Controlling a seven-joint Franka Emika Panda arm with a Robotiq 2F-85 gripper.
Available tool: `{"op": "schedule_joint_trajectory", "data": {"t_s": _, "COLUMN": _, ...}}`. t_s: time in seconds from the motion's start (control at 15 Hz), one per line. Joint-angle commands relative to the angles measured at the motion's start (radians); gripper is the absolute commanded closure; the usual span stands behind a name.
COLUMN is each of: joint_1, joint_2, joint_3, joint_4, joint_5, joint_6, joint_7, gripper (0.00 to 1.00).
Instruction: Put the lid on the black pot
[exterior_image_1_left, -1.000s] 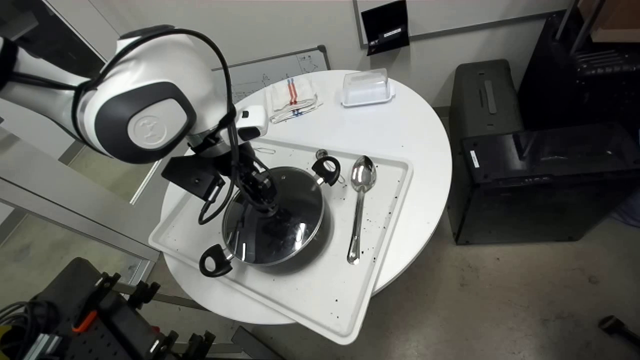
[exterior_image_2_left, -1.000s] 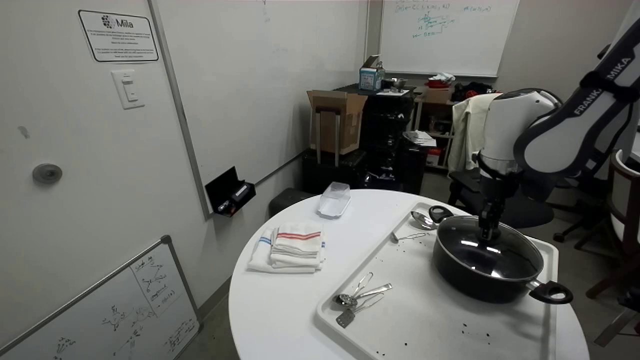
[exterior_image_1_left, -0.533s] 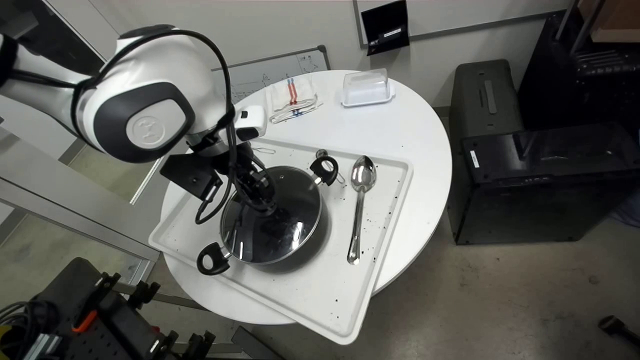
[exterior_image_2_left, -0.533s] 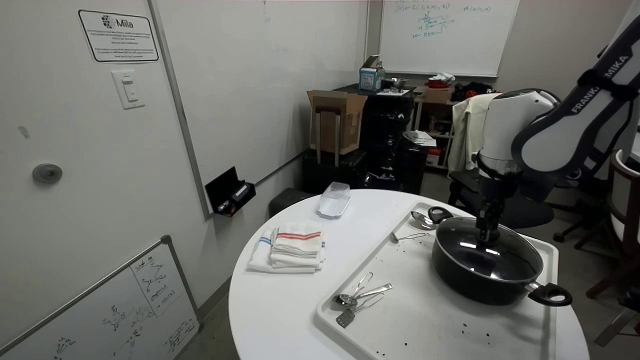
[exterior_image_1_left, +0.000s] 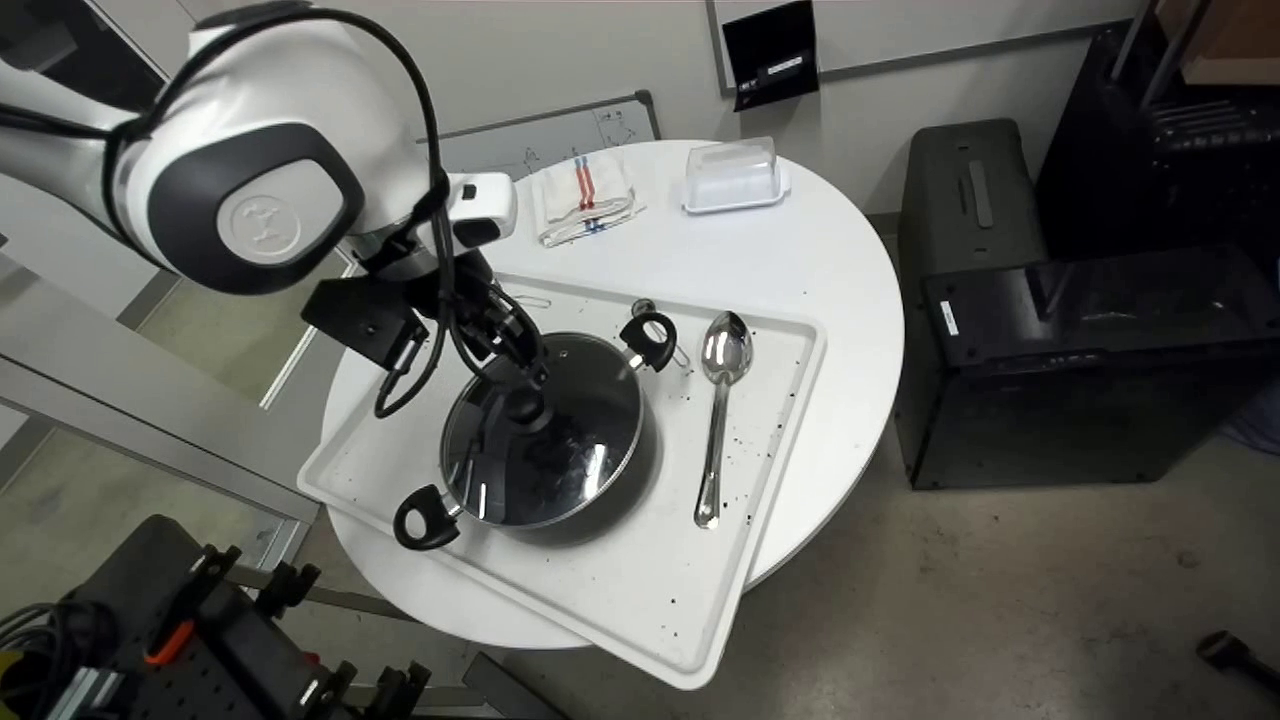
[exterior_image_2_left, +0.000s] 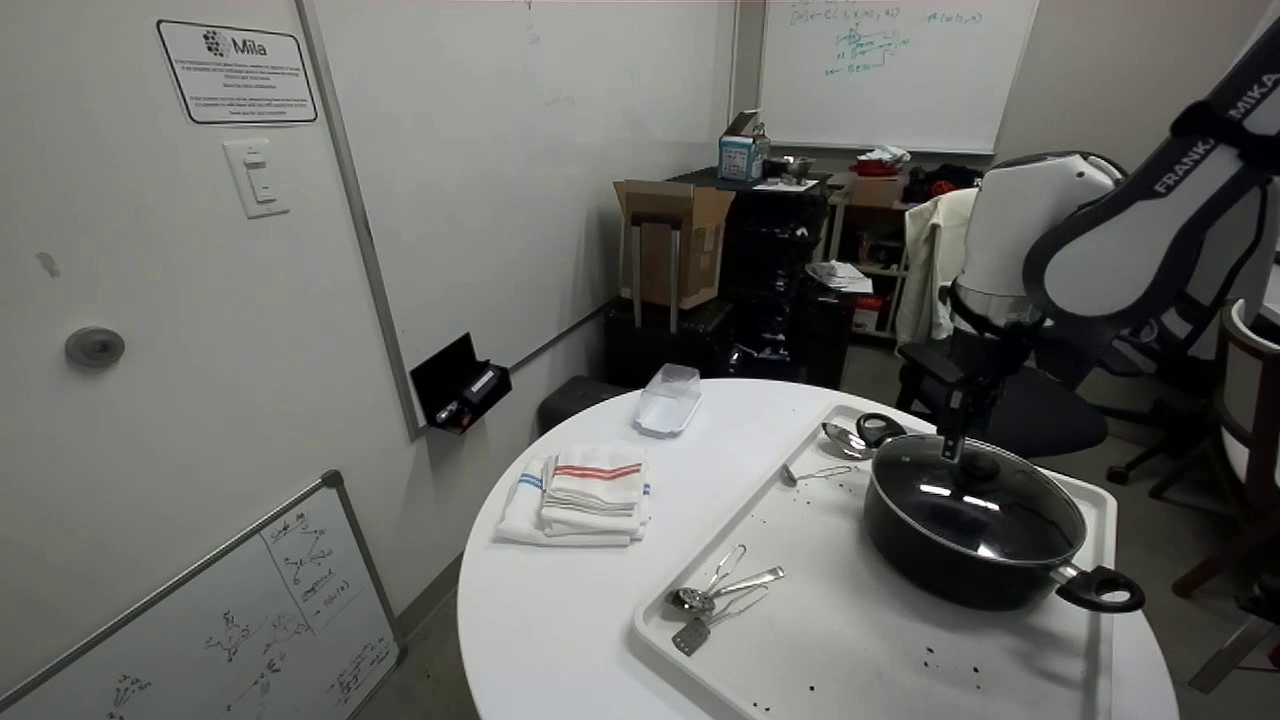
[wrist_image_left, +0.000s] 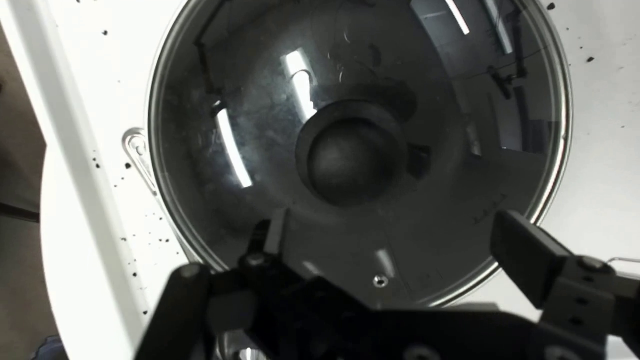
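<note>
The clear glass lid (exterior_image_2_left: 1010, 515) lies flat over the black pot (exterior_image_2_left: 950, 575), its metal rim following the pot's edge in both exterior views. Its dark round knob (wrist_image_left: 355, 162) is bare, and nothing grips it. My gripper (wrist_image_left: 390, 225) is open, with wide-set fingers (wrist_image_left: 525, 250) and only glass showing beyond the gap. In an exterior view a fingertip (exterior_image_2_left: 952, 445) hangs close above the lid, beside the knob; whether it touches the glass I cannot tell. Both loop handles of the pot stick out past the lid.
The pot stands on a white tray (exterior_image_1_left: 700, 600) on a round table. A large silver spoon (exterior_image_1_left: 715, 420) lies beside it. Small metal utensils (exterior_image_2_left: 710, 600) rest at another tray end. Folded towels (exterior_image_2_left: 595, 495) and a clear-covered dish (exterior_image_1_left: 735, 175) sit off the tray.
My gripper has opened, let go of the knob and risen up and back from it. The lid has stayed on the pot; both shifted slightly in the first half second.
</note>
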Motion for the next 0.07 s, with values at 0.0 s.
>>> {"op": "schedule_joint_trajectory", "data": {"t_s": 0.0, "joint_1": -0.003, "joint_2": -0.084, "joint_3": 0.016, "joint_4": -0.050, "joint_5": 0.021, "joint_6": -0.017, "joint_7": -0.040, "gripper": 0.00}}
